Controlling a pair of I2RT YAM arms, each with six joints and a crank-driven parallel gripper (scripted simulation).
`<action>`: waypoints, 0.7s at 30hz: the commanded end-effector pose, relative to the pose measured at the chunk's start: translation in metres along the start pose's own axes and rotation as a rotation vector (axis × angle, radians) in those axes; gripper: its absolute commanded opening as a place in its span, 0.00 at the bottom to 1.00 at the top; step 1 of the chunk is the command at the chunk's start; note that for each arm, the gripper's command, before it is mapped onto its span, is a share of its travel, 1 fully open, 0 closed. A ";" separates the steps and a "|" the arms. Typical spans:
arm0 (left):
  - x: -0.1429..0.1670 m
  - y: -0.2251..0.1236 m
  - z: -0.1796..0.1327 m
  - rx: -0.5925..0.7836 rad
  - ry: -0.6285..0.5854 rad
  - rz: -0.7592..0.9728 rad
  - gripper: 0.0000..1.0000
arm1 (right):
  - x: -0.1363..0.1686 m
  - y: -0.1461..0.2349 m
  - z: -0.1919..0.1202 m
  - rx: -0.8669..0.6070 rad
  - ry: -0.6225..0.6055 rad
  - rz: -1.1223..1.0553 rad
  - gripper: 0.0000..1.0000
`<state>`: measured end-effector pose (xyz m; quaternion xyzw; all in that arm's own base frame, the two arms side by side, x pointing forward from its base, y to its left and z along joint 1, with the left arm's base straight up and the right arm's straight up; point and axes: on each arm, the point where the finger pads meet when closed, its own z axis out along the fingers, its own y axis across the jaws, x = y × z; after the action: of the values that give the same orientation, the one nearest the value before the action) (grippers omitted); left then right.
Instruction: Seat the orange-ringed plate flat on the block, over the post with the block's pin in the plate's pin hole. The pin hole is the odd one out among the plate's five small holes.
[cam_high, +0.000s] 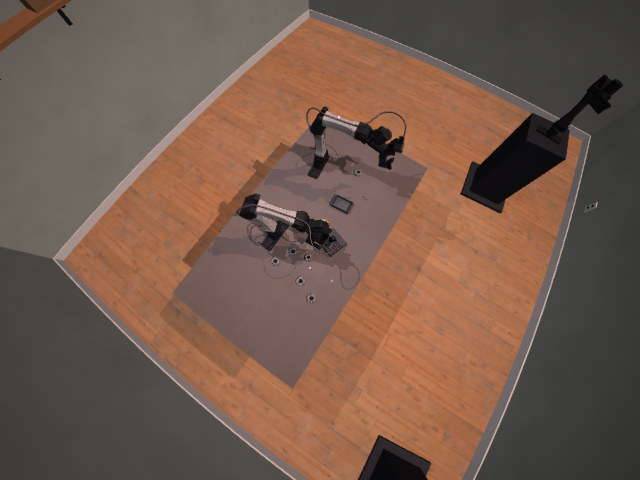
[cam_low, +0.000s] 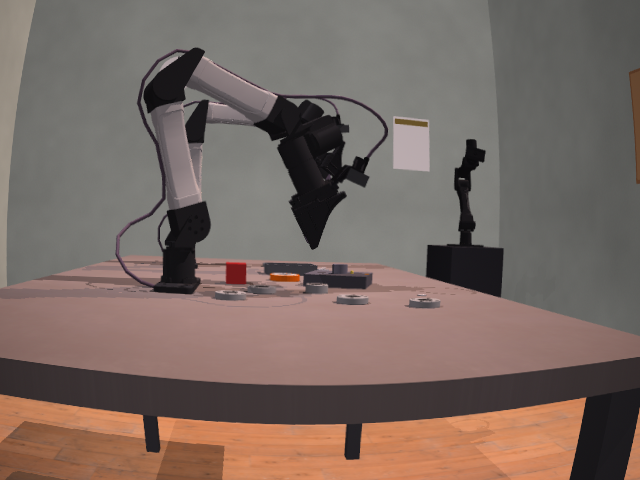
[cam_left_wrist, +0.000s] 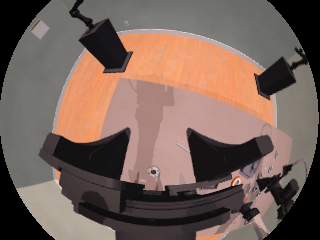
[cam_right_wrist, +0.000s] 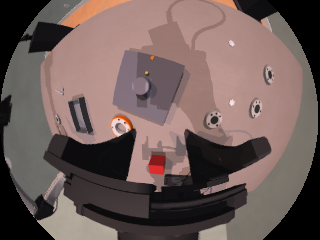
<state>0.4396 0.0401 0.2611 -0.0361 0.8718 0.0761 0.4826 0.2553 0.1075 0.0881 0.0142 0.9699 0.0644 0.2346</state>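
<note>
A grey-green wall (cam_low: 310, 31) is rising behind the brownish table (cam_high: 268, 330) (cam_low: 310, 341) (cam_left_wrist: 200, 110) (cam_right_wrist: 100, 65), and a wood floor (cam_high: 413, 330) is running around it. I'm holding my right gripper (cam_high: 331, 244) (cam_low: 313, 246) (cam_right_wrist: 160, 130) above the table with its fingers standing well apart and nothing between them. My left gripper (cam_high: 386, 164) (cam_left_wrist: 158, 129) is hanging over the other part of the table, also spread wide and holding nothing.

The orange-ringed plate (cam_low: 284, 277) (cam_right_wrist: 114, 122) is lying flat on the table near the dark block (cam_high: 341, 242) (cam_low: 338, 280) (cam_right_wrist: 167, 85), so it isn't sitting over the post (cam_low: 339, 268) (cam_right_wrist: 141, 86). The post is standing bare on the block's top, and the small yellow pin (cam_low: 352, 272) (cam_right_wrist: 146, 73) is showing just beside it. An orange mark (cam_right_wrist: 152, 58) is showing near one edge of the block. In my right wrist view, a red cube (cam_low: 235, 272) (cam_right_wrist: 157, 164) is appearing between my fingers, down on the table, and a dark tray (cam_high: 335, 199) (cam_right_wrist: 73, 117) is resting near the plate. I can't tell which small hole is the pin hole.
</note>
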 end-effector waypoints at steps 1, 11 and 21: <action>-0.040 -0.012 -0.023 0.061 -0.219 -0.035 1.00 | 0.006 0.026 0.002 -0.054 0.058 -0.201 0.86; -0.060 -0.023 -0.074 0.143 -0.467 -0.058 1.00 | 0.037 0.074 0.010 -0.130 0.161 -0.568 0.86; -0.060 -0.028 -0.113 0.187 -0.607 -0.063 1.00 | 0.062 0.108 0.010 -0.190 0.207 -0.792 0.86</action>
<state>0.3848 0.0005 0.3473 -0.0007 0.7214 0.0009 0.6925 0.2032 0.2111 0.0590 -0.3630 0.9197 0.0554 0.1391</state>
